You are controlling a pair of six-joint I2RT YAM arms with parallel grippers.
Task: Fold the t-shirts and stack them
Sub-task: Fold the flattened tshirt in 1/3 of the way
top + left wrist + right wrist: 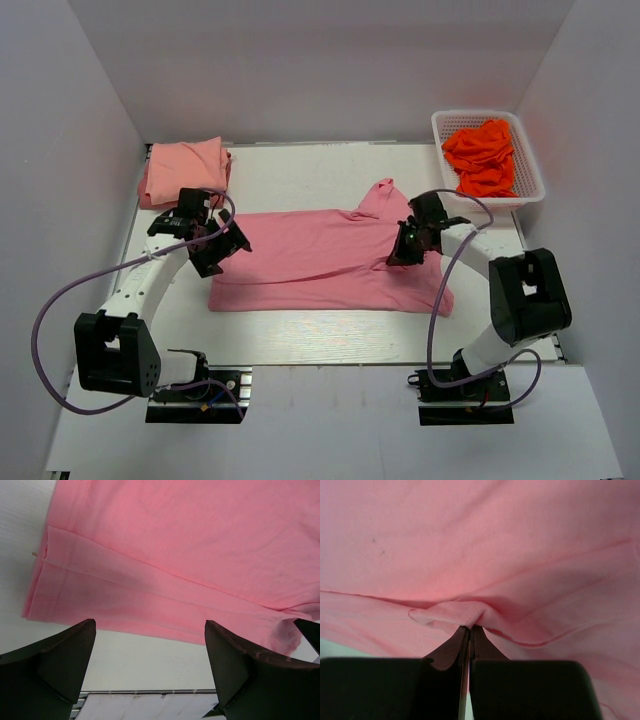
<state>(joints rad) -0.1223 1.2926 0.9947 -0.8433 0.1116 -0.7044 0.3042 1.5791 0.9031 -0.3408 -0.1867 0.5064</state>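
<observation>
A rose pink t-shirt [320, 260] lies spread across the middle of the table, partly folded lengthwise, one sleeve sticking up at the far right. My right gripper [404, 249] is shut on a pinched fold of its cloth [465, 615] near the shirt's right end. At the shirt's left end my left gripper [222, 247] hovers open; its two dark fingers [65, 655] frame the hem edge [125, 615] and bare table, nothing between them. A paler salmon pink t-shirt [185, 168] sits folded at the far left corner.
A white basket [528, 150] holding orange clothes [482, 157] stands at the far right. White walls close in the table on three sides. The arm bases are bolted at the near edge.
</observation>
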